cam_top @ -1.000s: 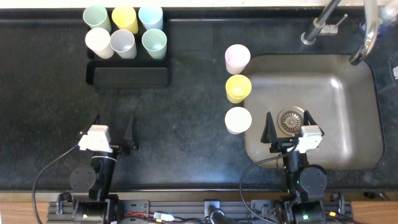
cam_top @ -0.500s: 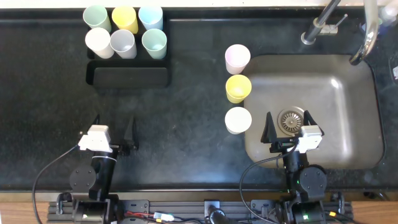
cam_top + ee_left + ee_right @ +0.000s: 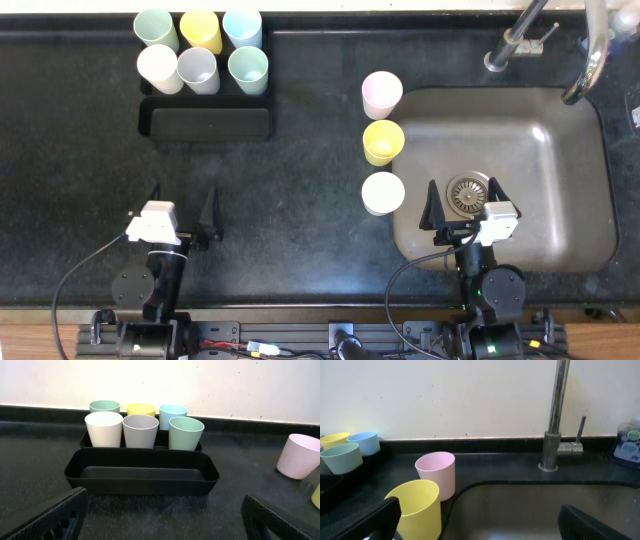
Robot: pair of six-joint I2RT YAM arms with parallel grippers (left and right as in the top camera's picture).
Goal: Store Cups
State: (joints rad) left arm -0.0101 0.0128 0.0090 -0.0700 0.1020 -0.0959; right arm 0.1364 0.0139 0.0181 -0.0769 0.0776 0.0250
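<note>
Storage about two-thirds done: six cups (image 3: 198,70) in black tray (image 3: 205,124), pink cup (image 3: 381,93), yellow cup (image 3: 383,141), white cup (image 3: 382,192) waiting on bench (image 3: 300,200) by sink (image 3: 540,160), left claw (image 3: 183,202) and right claw (image 3: 463,196) wide open, empty.

We count nine cups (image 3: 140,430): six standing in the black tray (image 3: 162,442), three well apart from it.

Matt plastic cups (image 3: 382,141), brushed-metal sink (image 3: 560,130)
</note>
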